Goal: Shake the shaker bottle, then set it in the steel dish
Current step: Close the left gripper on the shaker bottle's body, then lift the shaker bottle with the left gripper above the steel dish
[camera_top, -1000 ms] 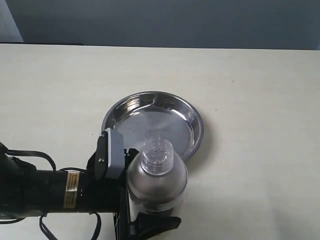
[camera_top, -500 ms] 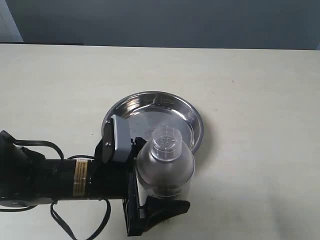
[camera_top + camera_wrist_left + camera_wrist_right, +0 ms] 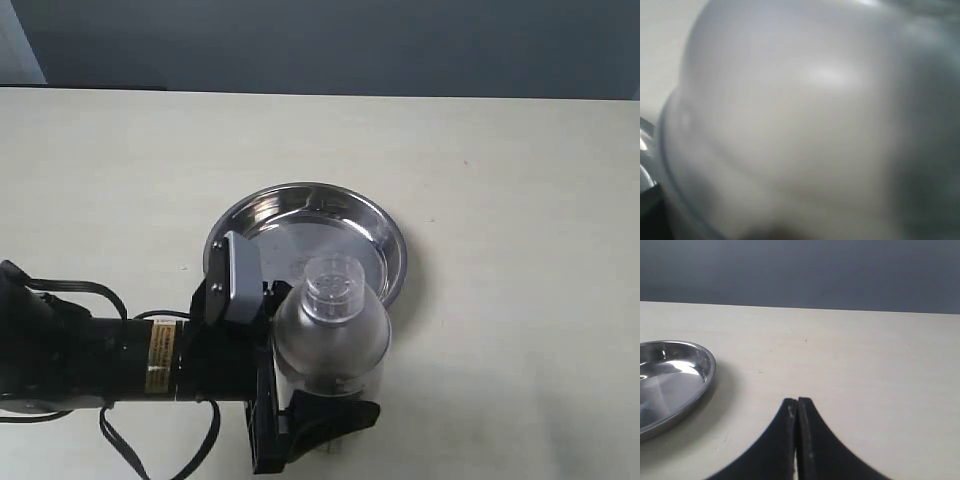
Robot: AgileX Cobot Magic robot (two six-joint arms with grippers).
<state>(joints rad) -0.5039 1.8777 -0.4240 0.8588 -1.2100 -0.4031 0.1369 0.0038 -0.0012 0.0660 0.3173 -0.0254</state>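
The shaker bottle (image 3: 330, 335), clear with a frosted dome and a small round cap (image 3: 334, 285), stands upright on the table. My left gripper (image 3: 310, 385) is closing on its body; one black finger (image 3: 325, 425) shows at the near side, the other is hidden behind the bottle. In the exterior view the bottle overlaps the near edge of the steel dish (image 3: 310, 187). The blurred dome of the shaker bottle (image 3: 805, 125) fills the left wrist view. My right gripper (image 3: 797, 402) is shut on nothing above bare table, with the steel dish (image 3: 710, 371) off to one side.
The pale tabletop (image 3: 500, 200) spreads all round the dish. The left arm's black body and cables (image 3: 90, 360) lie along the near left. A dark wall (image 3: 320, 40) runs behind the table's far edge.
Over the last second the left arm pushed the bottle right and a little toward the dish. In the last half second it barely moved, only sinking slightly.
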